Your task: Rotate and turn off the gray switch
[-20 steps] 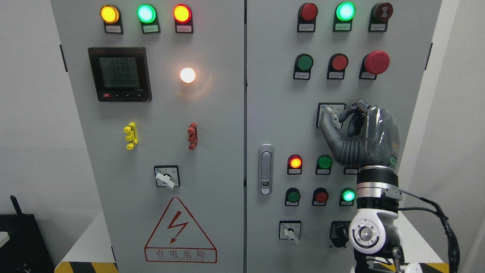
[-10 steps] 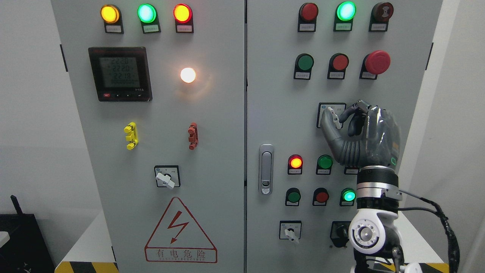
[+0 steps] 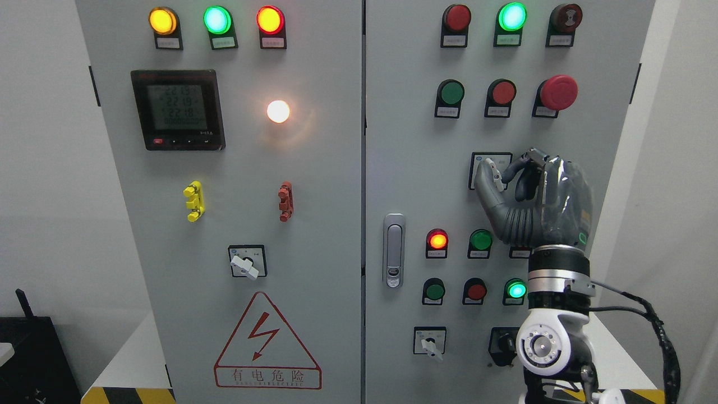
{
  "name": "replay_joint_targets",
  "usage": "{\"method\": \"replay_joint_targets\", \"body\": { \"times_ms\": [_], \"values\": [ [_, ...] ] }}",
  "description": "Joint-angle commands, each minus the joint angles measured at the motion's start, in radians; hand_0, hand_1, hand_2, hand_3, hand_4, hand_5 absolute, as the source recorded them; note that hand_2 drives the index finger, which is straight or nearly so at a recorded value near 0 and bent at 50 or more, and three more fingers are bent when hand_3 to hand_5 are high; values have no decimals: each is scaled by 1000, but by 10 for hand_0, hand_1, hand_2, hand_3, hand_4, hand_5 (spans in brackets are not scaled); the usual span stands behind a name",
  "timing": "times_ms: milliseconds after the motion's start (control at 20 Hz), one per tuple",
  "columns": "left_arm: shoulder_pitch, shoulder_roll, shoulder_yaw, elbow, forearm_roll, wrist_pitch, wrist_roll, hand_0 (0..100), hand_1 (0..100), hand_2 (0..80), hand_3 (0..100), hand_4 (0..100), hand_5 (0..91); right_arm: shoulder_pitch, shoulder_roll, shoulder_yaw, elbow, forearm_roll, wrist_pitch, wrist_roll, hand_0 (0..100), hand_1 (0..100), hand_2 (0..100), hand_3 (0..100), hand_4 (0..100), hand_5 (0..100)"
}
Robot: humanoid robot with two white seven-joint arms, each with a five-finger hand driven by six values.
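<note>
The gray rotary switch [image 3: 491,167] sits on a square plate on the right cabinet door, below the row of green and red push buttons. Its light gray handle is tilted, top end leaning left. My right hand [image 3: 496,175] rises from the lower right and is shut on the handle, thumb on its left and a curled finger on its right. The hand hides the plate's lower part. My left hand does not show.
A red mushroom stop button [image 3: 558,91] is above the hand. Lit lamps [image 3: 437,240] and buttons lie below it. Other gray switches are at the lower left door [image 3: 245,264] and lower right door [image 3: 429,344]. A door latch [image 3: 394,249] is to the left.
The hand and the switch handle stay almost still, shifted a few pixels right. Only the digits on the meter display differ.
</note>
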Motion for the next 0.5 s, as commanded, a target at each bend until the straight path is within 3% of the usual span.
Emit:
{"method": "replay_joint_targets", "body": {
  "times_ms": [0, 450],
  "values": [
    [-9, 0, 8, -26, 20, 0, -1, 120, 389, 0, 0, 0, 0, 1, 1, -23, 2, -1, 0, 8, 556, 489, 740, 1000, 997, 1000],
    [-9, 0, 8, -26, 20, 0, -1, 120, 389, 0, 0, 0, 0, 1, 0, -23, 2, -2, -1, 8, 562, 490, 759, 1000, 999, 1000]
  ]
}}
